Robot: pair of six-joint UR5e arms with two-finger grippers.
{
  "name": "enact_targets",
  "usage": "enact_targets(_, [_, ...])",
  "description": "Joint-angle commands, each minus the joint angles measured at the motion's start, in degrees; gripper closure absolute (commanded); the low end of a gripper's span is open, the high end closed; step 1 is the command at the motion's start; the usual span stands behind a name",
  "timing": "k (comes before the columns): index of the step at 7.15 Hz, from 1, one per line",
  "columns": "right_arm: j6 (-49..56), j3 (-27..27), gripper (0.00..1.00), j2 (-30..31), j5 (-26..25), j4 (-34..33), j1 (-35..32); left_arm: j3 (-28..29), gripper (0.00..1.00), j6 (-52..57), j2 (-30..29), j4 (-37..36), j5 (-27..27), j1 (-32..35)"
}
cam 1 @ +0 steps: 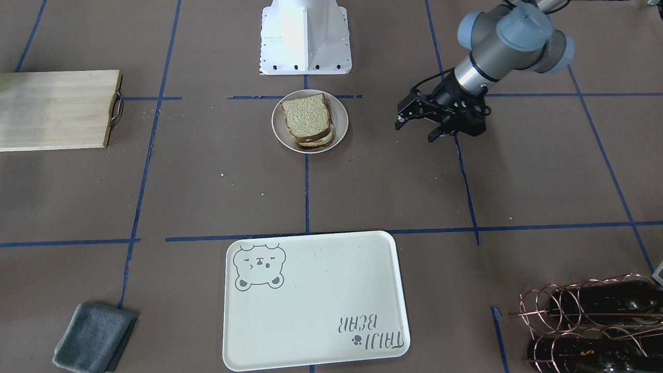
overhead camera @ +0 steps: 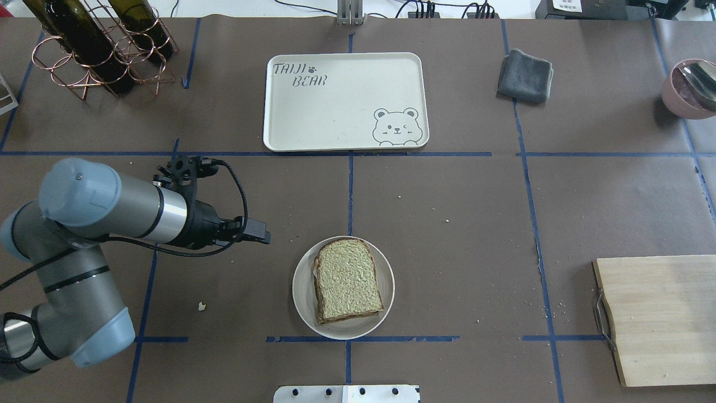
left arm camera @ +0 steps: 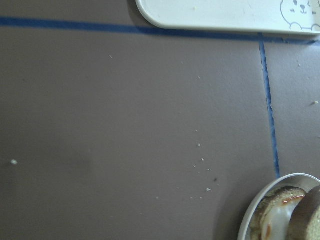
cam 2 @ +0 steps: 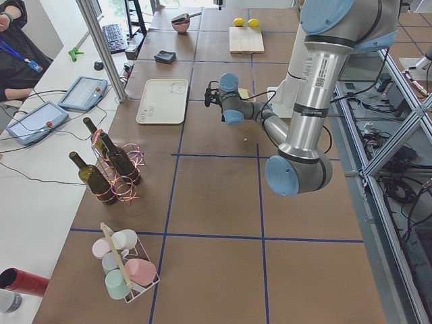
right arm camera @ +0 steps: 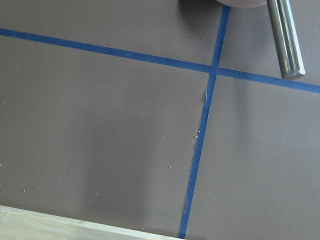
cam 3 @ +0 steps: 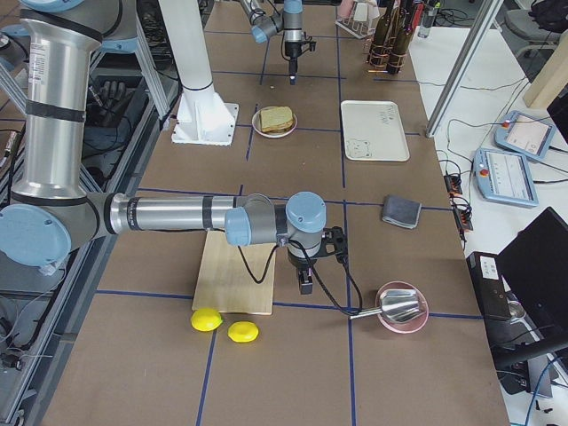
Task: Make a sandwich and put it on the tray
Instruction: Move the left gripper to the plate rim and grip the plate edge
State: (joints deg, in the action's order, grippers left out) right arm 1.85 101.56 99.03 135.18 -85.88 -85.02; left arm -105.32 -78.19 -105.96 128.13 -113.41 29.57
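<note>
The sandwich (overhead camera: 348,278), a stack of tan bread slices with dark crusts, lies on a round white dish (overhead camera: 302,296) at the table's middle near the robot base. The left wrist view shows white egg between the slices (left arm camera: 280,215). The cream tray (overhead camera: 335,106) with the bear drawing lies bare at the far middle. My left gripper (cam 1: 414,132) hovers beside the dish, apart from it, with its jaws open and nothing between them. My right gripper (cam 3: 304,284) hangs over the edge of the wooden cutting board (cam 3: 235,275), far from the sandwich. It is open.
A grey folded cloth (overhead camera: 526,75) lies right of the tray. A copper wire rack with wine bottles (overhead camera: 95,50) stands at the far left. A pink bowl with a metal spoon (overhead camera: 688,89) sits at the far right. Two lemons (cam 3: 206,320) lie beyond the board.
</note>
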Motion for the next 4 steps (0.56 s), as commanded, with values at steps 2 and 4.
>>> enact_targets(2, [-0.09, 0.48, 0.00, 0.02, 0.25, 0.01, -0.06, 3.44, 0.48, -7.93, -4.25, -0.08, 7.15, -5.75])
enact_targets(4, [-0.09, 0.57, 0.00, 0.02, 0.26, 0.01, -0.06, 5.90, 0.48, -8.20, -5.66, 0.10, 7.32, -7.67])
